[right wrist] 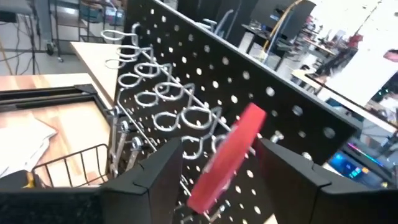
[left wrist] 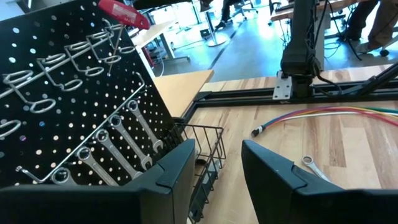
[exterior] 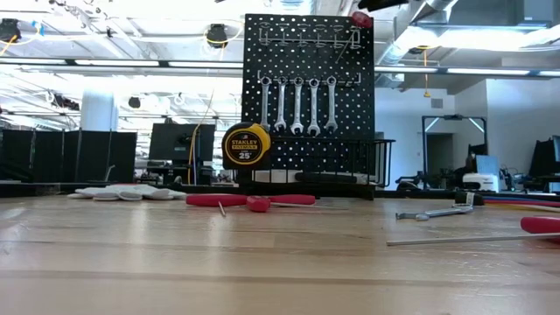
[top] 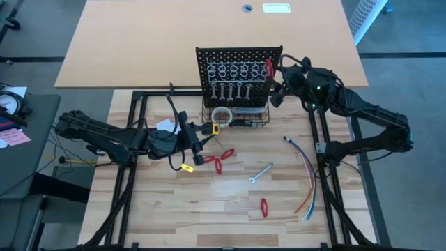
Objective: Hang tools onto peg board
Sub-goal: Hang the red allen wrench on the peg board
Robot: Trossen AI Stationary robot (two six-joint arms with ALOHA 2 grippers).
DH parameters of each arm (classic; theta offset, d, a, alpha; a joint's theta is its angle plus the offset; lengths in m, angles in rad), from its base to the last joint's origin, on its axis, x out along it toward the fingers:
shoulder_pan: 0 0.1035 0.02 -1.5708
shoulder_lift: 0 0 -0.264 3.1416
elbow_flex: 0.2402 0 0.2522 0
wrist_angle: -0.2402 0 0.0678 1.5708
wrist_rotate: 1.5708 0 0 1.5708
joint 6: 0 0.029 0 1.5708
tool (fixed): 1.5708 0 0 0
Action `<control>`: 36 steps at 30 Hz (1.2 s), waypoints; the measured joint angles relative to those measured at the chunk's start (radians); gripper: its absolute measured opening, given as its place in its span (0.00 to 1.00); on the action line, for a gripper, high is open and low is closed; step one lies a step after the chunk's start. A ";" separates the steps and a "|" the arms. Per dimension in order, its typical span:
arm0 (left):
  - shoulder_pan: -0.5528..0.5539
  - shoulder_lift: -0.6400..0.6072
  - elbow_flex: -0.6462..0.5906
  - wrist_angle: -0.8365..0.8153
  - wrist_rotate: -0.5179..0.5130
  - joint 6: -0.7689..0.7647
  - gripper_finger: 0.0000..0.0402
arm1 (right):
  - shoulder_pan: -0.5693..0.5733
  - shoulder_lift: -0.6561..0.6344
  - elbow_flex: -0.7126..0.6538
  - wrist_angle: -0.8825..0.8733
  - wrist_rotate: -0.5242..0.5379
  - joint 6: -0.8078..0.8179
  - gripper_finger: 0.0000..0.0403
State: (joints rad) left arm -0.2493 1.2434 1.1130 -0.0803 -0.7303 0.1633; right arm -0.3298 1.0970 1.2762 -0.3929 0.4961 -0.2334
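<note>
- Your right gripper is working at the top right corner of the peg board; its fingers are standing spread, with a red-handled tool between them at the last ring hook, and you cannot tell if they are touching it.
- Your left gripper is waiting high over the table, near the tape measure; its fingers are standing apart and holding nothing.
- Five silver wrenches are hanging in a row on the board, above the black wire basket.
- On the pale wooden tabletop are lying three red-handled tools, one more wrench, a small red tool, a bundle of coloured wires and a white glove.
- Behind the table you are seeing a large tan desk and an open office room with dark monitors and ceiling lights.
</note>
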 joint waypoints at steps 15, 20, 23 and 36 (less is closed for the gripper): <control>0.000 0.000 0.000 -0.004 0.000 0.006 0.32 | -0.017 0.030 -0.002 -0.071 0.003 0.053 0.39; 0.000 0.000 0.000 -0.007 0.000 0.007 0.32 | -0.028 0.047 -0.002 -0.072 0.003 0.050 0.26; 0.000 0.000 0.000 -0.006 0.000 0.008 0.32 | -0.027 0.050 -0.002 -0.067 0.006 0.041 0.20; 0.000 0.000 0.000 -0.006 0.000 0.008 0.32 | -0.018 0.019 -0.002 -0.034 0.007 0.038 0.16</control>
State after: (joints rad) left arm -0.2493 1.2434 1.1130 -0.0860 -0.7303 0.1711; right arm -0.3473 1.1160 1.2739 -0.4264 0.5032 -0.1951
